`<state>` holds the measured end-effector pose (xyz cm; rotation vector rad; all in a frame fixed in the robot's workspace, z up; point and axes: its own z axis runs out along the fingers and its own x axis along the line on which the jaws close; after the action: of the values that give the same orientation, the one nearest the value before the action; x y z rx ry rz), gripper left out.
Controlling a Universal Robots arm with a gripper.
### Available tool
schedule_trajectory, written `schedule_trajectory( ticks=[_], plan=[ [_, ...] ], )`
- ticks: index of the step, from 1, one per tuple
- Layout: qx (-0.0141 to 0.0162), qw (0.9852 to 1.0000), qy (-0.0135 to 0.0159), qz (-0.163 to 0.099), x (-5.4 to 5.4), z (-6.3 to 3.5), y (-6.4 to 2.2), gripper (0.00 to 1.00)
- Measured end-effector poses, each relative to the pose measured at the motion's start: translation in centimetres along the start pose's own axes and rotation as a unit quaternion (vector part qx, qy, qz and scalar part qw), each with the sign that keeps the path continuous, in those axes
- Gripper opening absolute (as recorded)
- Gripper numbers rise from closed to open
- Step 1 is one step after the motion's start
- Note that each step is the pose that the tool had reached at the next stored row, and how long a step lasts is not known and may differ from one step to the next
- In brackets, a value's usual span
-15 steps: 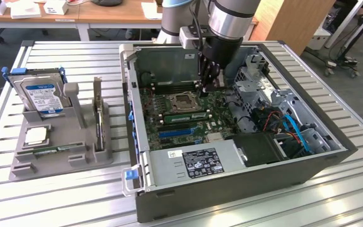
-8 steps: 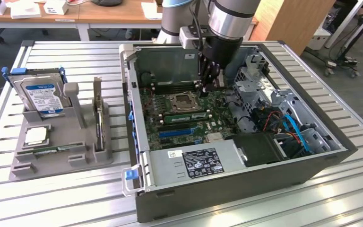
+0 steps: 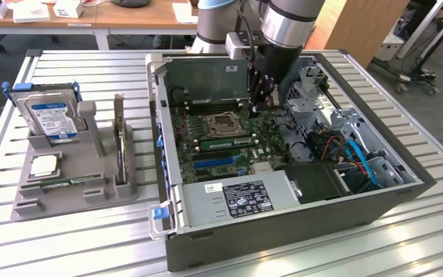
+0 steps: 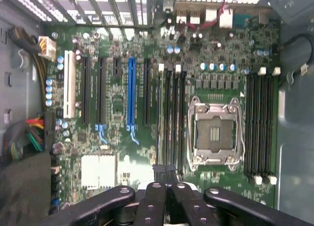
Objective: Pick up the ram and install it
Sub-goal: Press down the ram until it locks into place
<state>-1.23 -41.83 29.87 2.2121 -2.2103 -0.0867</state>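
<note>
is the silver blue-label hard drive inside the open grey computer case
No, the silver hard drive stands in the grey plastic holder, outside the computer case.

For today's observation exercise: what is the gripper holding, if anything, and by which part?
Nothing that shows: the gripper is shut, fingers together, above the motherboard.

My arm (image 3: 287,17) is cut off at the exterior view's upper edge. In the wrist view, my fingers (image 4: 149,204) run off the frame. My gripper (image 4: 166,174) covers the ends of the slots (image 4: 175,118), so contact with the ram (image 3: 223,141) cannot be determined. The label text on the drive (image 3: 52,118) is illegible.
</note>
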Motion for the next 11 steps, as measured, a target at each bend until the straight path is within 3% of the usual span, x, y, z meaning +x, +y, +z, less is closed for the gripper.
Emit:
schedule_trajectory(
  ticks=[7,11],
  plan=[
    [-0.0006,1.0,0.0,0.0,0.0,-0.09,-1.8,0.1],
    [-0.0006,1.0,0.0,0.0,0.0,-0.1,-1.94,0.1]
  ],
)
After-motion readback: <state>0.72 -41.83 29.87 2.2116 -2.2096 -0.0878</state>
